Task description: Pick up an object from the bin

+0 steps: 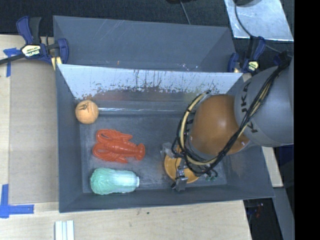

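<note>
yellow-orange rounded thing (170, 167), on the bin floor at the near-right, close to the near wall. most of it is hidden under the wrist; only a curved edge shows at the left, so its long axis and heading are not readable.

gripper (180, 180) right on top of it, at its near-right edge. whether the gripper is released or clenched can't be told from this angle; nothing is seen held.

orange domed cover (215, 126) sits above the gripper, with black and yellow cables (186, 134) looped round its left side. grey arm (270, 109) comes in over the right rim.

red toy lobster (119, 146), mid-floor, left of the yellow-orange thing and apart from it. long axis roughly left-right, dipping a little toward the right.

pale green toy cabbage (114, 181), just nearer than the lobster, lying on its side, long axis left-right, whiter end to the right.

small orange round fruit (87, 111), far-left corner of the floor, well apart from the rest.

grey metal bin (70, 149): sloped walls, far wall streaked with dark marks, floor between the things bare. dark surface (125, 4) beyond the far rim.
</note>
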{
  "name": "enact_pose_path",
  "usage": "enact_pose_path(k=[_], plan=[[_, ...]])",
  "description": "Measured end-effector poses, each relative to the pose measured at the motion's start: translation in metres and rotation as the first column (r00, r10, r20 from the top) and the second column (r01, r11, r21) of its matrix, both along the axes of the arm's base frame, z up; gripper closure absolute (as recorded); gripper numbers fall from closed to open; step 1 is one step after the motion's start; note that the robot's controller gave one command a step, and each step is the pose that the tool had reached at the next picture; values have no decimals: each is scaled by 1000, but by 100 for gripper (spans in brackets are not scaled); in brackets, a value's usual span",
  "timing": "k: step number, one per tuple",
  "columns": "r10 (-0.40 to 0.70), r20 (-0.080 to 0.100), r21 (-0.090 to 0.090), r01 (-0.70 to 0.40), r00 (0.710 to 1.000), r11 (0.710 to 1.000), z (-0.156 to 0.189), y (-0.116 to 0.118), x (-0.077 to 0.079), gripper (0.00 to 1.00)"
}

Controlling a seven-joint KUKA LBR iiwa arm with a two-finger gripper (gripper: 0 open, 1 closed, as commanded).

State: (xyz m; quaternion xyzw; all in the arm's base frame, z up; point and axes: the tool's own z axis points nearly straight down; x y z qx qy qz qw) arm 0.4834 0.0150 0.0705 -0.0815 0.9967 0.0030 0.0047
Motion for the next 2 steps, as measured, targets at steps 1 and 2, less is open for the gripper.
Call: enact_pose_path(k=[1,2], plan=[[0,3,0,0,1000,1000,0,0,1,0],[0,1,0,0,1000,1000,0,0,0,100]])
